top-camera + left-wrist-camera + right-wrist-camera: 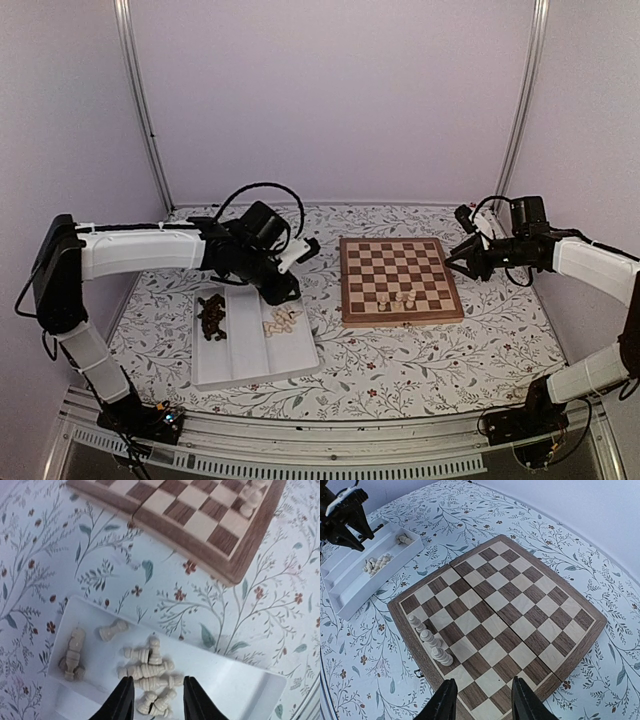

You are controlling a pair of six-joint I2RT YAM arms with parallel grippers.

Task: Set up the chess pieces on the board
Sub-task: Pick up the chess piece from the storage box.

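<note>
Floral-print worktop point(400, 370) inside a pale-walled enclosure. The chessboard point(395, 255) lies flat, right of centre, w/ a short row of upright cream chessmen point(397, 299) near the edge closest to the arm bases. Left of the board and apart from it is a white three-compartment tray point(250, 365). Dark brown chessmen point(211, 318) are heaped in its left compartment. Loose cream chessmen point(282, 320) lie on their sides in the right compartment, most in one cluster, a few apart from it. The left end effector point(157, 692) hangs over that cluster, fingers spread, nothing btwn them. The right end effector point(480, 700) is just off the board's right side, pointed toward it, fingers also apart, gripping nothing.
</note>
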